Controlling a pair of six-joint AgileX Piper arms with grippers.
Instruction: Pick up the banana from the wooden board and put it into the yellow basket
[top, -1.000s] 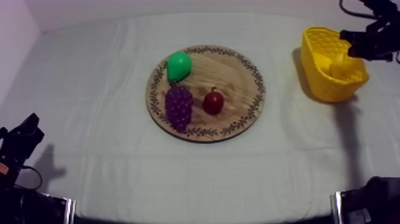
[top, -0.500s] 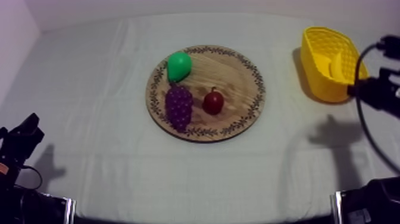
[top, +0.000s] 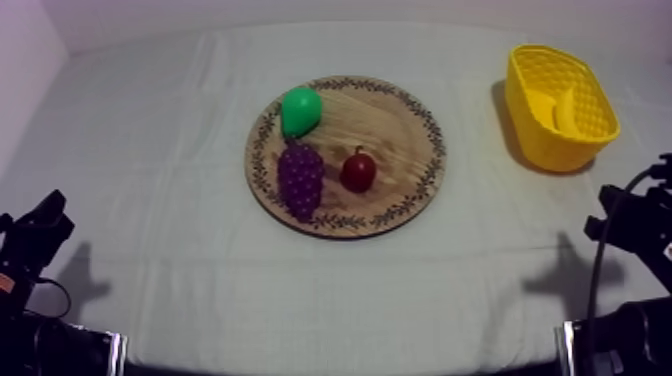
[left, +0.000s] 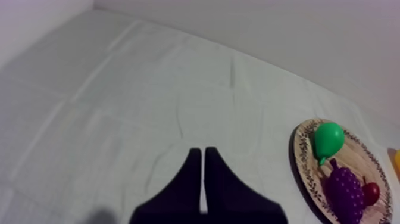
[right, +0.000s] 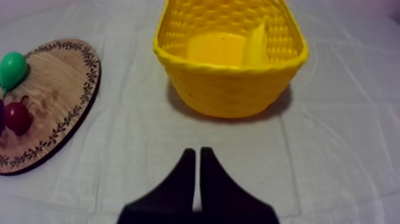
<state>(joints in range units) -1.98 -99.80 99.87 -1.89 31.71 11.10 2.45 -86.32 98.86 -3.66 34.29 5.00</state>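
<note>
We're seeing open room all round: the bench (top: 180, 290) is lying bare along its near edge, and a wide free lane is running between the board (top: 405, 125) and the yellow basket (top: 560, 152) near the bench's right edge. Our left hand (left: 198, 150) is hovering over bare bench, well apart from the board, fingers pressed together on nothing. Our right hand (right: 194, 151) is pressed together too, empty, near the basket. The banana (top: 568, 108) is lying inside the basket against its wall. The board is carrying the pear (top: 300, 110), grapes (top: 300, 178) and small red fruit (top: 358, 171). The right wrist view is cutting the board off, grapes barely showing.
</note>
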